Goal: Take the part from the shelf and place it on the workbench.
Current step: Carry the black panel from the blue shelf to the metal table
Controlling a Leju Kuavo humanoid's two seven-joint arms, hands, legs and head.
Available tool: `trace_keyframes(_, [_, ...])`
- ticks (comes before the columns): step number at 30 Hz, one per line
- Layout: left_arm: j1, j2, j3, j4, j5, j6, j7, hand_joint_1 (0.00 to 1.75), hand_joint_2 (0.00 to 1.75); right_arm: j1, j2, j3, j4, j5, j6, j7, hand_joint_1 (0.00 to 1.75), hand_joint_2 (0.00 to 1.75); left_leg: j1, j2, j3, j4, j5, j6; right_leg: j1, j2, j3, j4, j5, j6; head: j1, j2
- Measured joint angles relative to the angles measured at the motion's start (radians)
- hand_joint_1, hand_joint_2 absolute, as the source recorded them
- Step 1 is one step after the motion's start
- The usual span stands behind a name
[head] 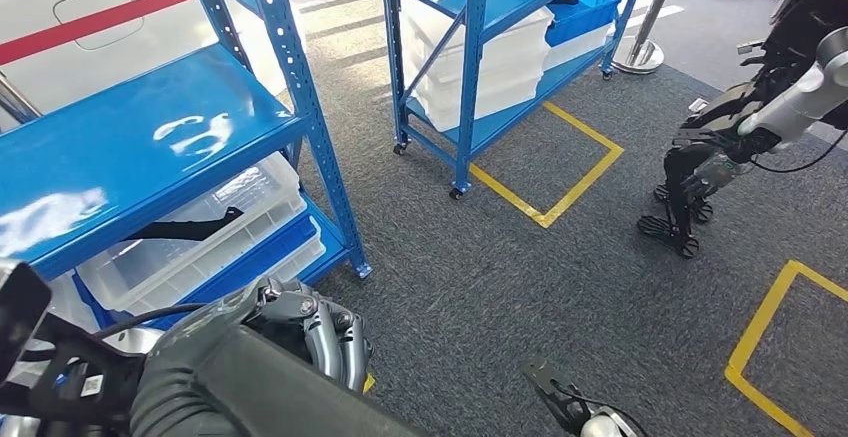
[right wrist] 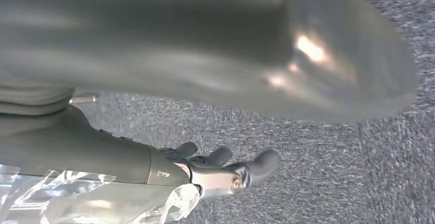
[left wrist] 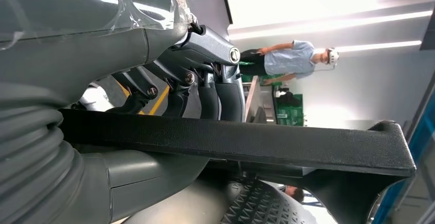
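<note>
My left hand [head: 312, 329] is low at the front left, just off the corner of the near blue shelf [head: 130, 147]. Its dark fingers [left wrist: 205, 88] curl over a long black part [left wrist: 256, 143] and grip it; the bar runs across the palm and ends in an angled bracket. Another black part [head: 190, 225] lies in a white bin [head: 250, 202] on that shelf's lower level. My right hand [right wrist: 220, 171] hangs over the grey carpet with its fingers loosely apart and nothing in them.
A second blue shelf [head: 480, 47] with white and blue bins stands further back. Yellow tape squares [head: 560, 172] mark the carpet. Another humanoid robot [head: 720, 157] stands at the right. A person [left wrist: 292, 60] stands in the distance.
</note>
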Motion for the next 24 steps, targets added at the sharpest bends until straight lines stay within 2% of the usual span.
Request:
trace_keyframes(2, [0.002, 0.000, 0.000, 0.000, 0.001, 0.000, 0.000, 1.75, 1.75, 0.001, 0.000, 0.000, 0.000, 0.000, 0.000, 0.000, 0.00, 0.00, 0.005, -0.001, -0.011, 0.004, 0.009, -0.011, 0.003, -0.002, -0.013, -0.006, 0.012, -0.019, 0.000, 0.000])
trace_keyframes(3, [0.003, 0.000, 0.000, 0.000, 0.001, 0.000, 0.000, 1.75, 1.75, 0.002, -0.001, 0.000, 0.000, 0.000, 0.000, 0.000, 0.00, 0.00, 0.009, -0.002, -0.020, 0.019, -0.010, -0.018, 0.003, -0.004, -0.022, -0.005, 0.023, -0.028, 0.000, 0.000])
trace_keyframes(4, [0.004, 0.001, 0.000, 0.000, 0.002, 0.000, 0.000, 1.75, 1.75, 0.002, -0.001, 0.000, 0.000, 0.000, 0.000, 0.001, 0.00, 0.00, 0.012, -0.004, -0.035, 0.054, -0.049, -0.026, 0.001, -0.007, -0.034, -0.006, 0.035, -0.035, 0.000, 0.000])
trace_keyframes(5, [0.005, 0.001, 0.000, 0.000, 0.002, 0.000, 0.000, 1.75, 1.75, 0.001, -0.001, 0.000, 0.000, 0.000, 0.000, 0.001, 0.00, 0.00, 0.016, -0.005, -0.053, 0.110, -0.104, -0.033, 0.000, -0.009, -0.047, -0.006, 0.047, -0.040, 0.000, 0.000])
trace_keyframes(6, [0.005, 0.001, 0.000, 0.000, 0.003, 0.000, 0.000, 1.75, 1.75, 0.001, -0.002, 0.000, 0.000, 0.000, 0.000, 0.001, 0.00, 0.00, 0.019, -0.005, -0.072, 0.182, -0.159, -0.040, 0.000, -0.009, -0.063, -0.005, 0.060, -0.044, 0.000, 0.000])
trace_keyframes(7, [0.005, 0.001, 0.000, 0.000, 0.003, 0.000, 0.000, 1.75, 1.75, 0.001, -0.002, 0.000, 0.000, 0.000, 0.000, 0.001, 0.00, 0.00, 0.024, -0.005, -0.086, 0.253, -0.197, -0.045, 0.000, -0.009, -0.080, -0.005, 0.073, -0.045, 0.000, 0.000])
trace_keyframes(8, [0.005, 0.002, -0.001, 0.001, 0.003, 0.000, 0.000, 1.75, 1.75, 0.001, -0.002, 0.000, 0.000, 0.000, 0.000, 0.001, 0.00, 0.00, 0.027, -0.005, -0.090, 0.304, -0.211, -0.049, -0.001, -0.009, -0.097, -0.004, 0.085, -0.044, 0.000, 0.000])
trace_keyframes(9, [0.005, 0.002, -0.001, 0.001, 0.003, 0.000, 0.000, 1.75, 1.75, 0.002, -0.002, 0.000, 0.000, 0.001, 0.000, 0.001, 0.00, 0.00, 0.031, -0.005, -0.079, 0.324, -0.201, -0.052, -0.001, -0.008, -0.114, -0.004, 0.098, -0.042, 0.000, 0.000])
trace_keyframes(10, [0.005, 0.002, -0.001, 0.001, 0.004, 0.000, 0.000, 1.75, 1.75, 0.002, -0.002, 0.000, 0.000, 0.001, 0.000, 0.001, 0.00, 0.00, 0.033, -0.005, -0.050, 0.307, -0.175, -0.054, -0.002, -0.008, -0.130, -0.003, 0.110, -0.039, 0.000, 0.000])
trace_keyframes(11, [0.004, 0.002, -0.001, 0.001, 0.004, 0.000, 0.000, 1.75, 1.75, 0.002, -0.002, 0.000, 0.000, 0.001, 0.000, 0.001, 0.00, 0.00, 0.035, -0.006, -0.004, 0.255, -0.148, -0.054, -0.004, -0.006, -0.144, -0.003, 0.121, -0.034, 0.000, 0.000])
trace_keyframes(12, [0.003, 0.002, -0.001, 0.001, 0.004, 0.000, 0.000, 1.75, 1.75, 0.002, -0.002, 0.000, 0.000, 0.001, 0.000, 0.001, 0.00, 0.00, 0.035, -0.007, 0.053, 0.178, -0.136, -0.053, -0.005, -0.005, -0.156, -0.003, 0.131, -0.029, 0.000, 0.000])
trace_keyframes(13, [0.001, 0.002, -0.001, 0.001, 0.005, 0.000, 0.000, 1.75, 1.75, 0.001, -0.002, 0.000, 0.000, 0.002, 0.000, 0.001, 0.00, 0.00, 0.033, -0.010, 0.108, 0.094, -0.139, -0.049, -0.005, -0.004, -0.164, -0.003, 0.142, -0.023, 0.000, 0.000])
trace_keyframes(14, [-0.001, 0.002, -0.001, 0.001, 0.006, -0.001, 0.000, 1.75, 1.75, 0.001, -0.003, 0.000, 0.000, 0.002, 0.000, 0.001, 0.00, 0.00, 0.030, -0.013, 0.146, 0.032, -0.146, -0.044, -0.005, -0.003, -0.169, -0.005, 0.152, -0.016, 0.000, 0.000])
trace_keyframes(15, [-0.002, 0.002, -0.001, 0.001, 0.007, -0.001, 0.000, 1.75, 1.75, 0.001, -0.003, 0.000, 0.000, 0.003, 0.000, 0.001, 0.00, 0.00, 0.026, -0.016, 0.166, -0.005, -0.155, -0.038, -0.006, -0.003, -0.172, -0.007, 0.162, -0.009, 0.000, 0.000])
trace_keyframes(17, [-0.002, 0.002, -0.001, 0.001, 0.009, -0.002, -0.001, 1.75, 1.75, 0.001, -0.003, 0.000, 0.000, 0.004, 0.000, 0.001, 0.00, 0.00, 0.023, -0.017, 0.160, -0.015, -0.145, -0.023, -0.008, -0.002, -0.176, -0.012, 0.178, 0.004, 0.000, 0.000])
trace_keyframes(18, [-0.002, 0.002, -0.001, 0.001, 0.010, -0.002, -0.001, 1.75, 1.75, 0.002, -0.003, 0.000, 0.000, 0.004, 0.001, 0.001, 0.00, 0.00, 0.023, -0.016, 0.152, -0.017, -0.137, -0.014, -0.010, -0.002, -0.184, -0.003, 0.165, 0.009, -0.001, 0.000])
trace_keyframes(19, [-0.002, 0.001, -0.001, 0.001, 0.010, -0.002, -0.001, 1.75, 1.75, 0.002, -0.003, 0.000, 0.000, 0.004, 0.001, 0.001, 0.00, 0.00, 0.024, -0.014, 0.142, -0.018, -0.126, -0.004, -0.011, -0.002, -0.196, 0.027, 0.130, 0.012, 0.000, 0.000])
trace_keyframes(20, [-0.002, 0.001, -0.001, 0.001, 0.010, -0.002, -0.001, 1.75, 1.75, 0.002, -0.003, 0.000, 0.000, 0.005, 0.001, 0.001, 0.00, 0.00, 0.023, -0.014, 0.130, -0.019, -0.113, 0.005, -0.012, -0.002, -0.214, 0.078, 0.078, 0.014, 0.001, 0.000])
trace_keyframes(21, [-0.002, 0.001, -0.001, 0.001, 0.011, -0.002, -0.001, 1.75, 1.75, 0.002, -0.003, 0.000, 0.000, 0.005, 0.001, 0.001, 0.00, 0.00, 0.020, -0.013, 0.117, -0.019, -0.102, 0.010, -0.012, -0.002, -0.235, 0.149, 0.020, 0.016, 0.002, 0.000])
trace_keyframes(22, [-0.001, 0.001, -0.001, 0.001, 0.010, -0.003, -0.002, 1.75, 1.75, 0.002, -0.004, 0.000, 0.000, 0.005, 0.001, 0.001, 0.00, 0.00, 0.016, -0.013, 0.103, -0.018, -0.090, 0.014, -0.011, -0.002, -0.253, 0.226, -0.026, 0.017, 0.003, 0.000])
trace_keyframes(23, [0.000, 0.001, -0.001, 0.001, 0.010, -0.003, -0.003, 1.75, 1.75, 0.002, -0.004, 0.000, 0.000, 0.005, 0.001, 0.001, 0.00, 0.00, 0.013, -0.013, 0.088, -0.018, -0.079, 0.016, -0.009, -0.002, -0.263, 0.288, -0.045, 0.017, 0.003, 0.000])
trace_keyframes(24, [0.000, 0.001, -0.001, 0.001, 0.010, -0.003, -0.005, 1.75, 1.75, 0.002, -0.004, 0.000, 0.000, 0.005, 0.001, 0.001, 0.00, 0.00, 0.009, -0.013, 0.074, -0.018, -0.069, 0.017, -0.007, -0.002, -0.259, 0.325, -0.037, 0.015, 0.004, 0.000])
